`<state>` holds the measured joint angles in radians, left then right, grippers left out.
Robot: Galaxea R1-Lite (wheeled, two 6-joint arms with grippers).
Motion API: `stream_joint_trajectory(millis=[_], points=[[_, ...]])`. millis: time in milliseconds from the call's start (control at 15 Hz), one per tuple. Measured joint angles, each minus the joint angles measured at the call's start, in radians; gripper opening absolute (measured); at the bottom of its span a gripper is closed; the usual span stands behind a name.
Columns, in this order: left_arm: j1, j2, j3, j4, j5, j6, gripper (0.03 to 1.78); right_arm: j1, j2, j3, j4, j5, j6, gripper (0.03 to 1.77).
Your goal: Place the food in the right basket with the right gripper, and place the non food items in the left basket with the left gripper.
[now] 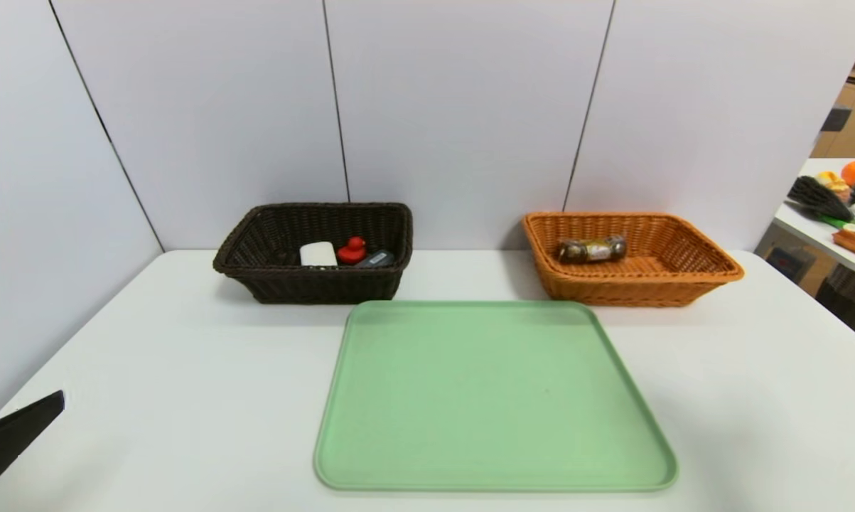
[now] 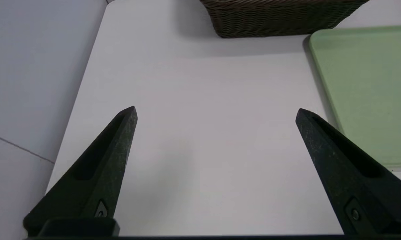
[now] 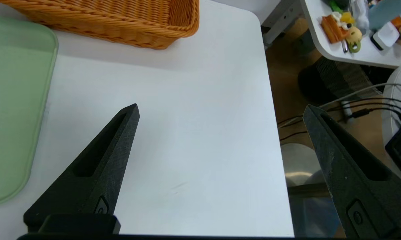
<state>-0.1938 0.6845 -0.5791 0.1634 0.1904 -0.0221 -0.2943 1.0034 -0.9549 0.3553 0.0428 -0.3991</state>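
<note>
White table, left to right: left gripper spread wide over bare tabletop; dark basket holding soap block, red duck, grey case; green tray; orange basket holding snack roll; right gripper spread wide near table's edge.

Pale panelled walls (dark seams) behind a white table.

Wrapped brown snack roll lies in orange basket; soap block, red duck, grey case in dark basket.
</note>
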Motion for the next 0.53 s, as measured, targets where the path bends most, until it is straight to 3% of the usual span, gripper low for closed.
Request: stream_joint_trajectory(millis=[533], points=[[0.120,-0.233,0.128,0.028,-0.002,0.012,1.69,-0.012,-0.277,0.161,0.009,0.009,0.180,1.69]])
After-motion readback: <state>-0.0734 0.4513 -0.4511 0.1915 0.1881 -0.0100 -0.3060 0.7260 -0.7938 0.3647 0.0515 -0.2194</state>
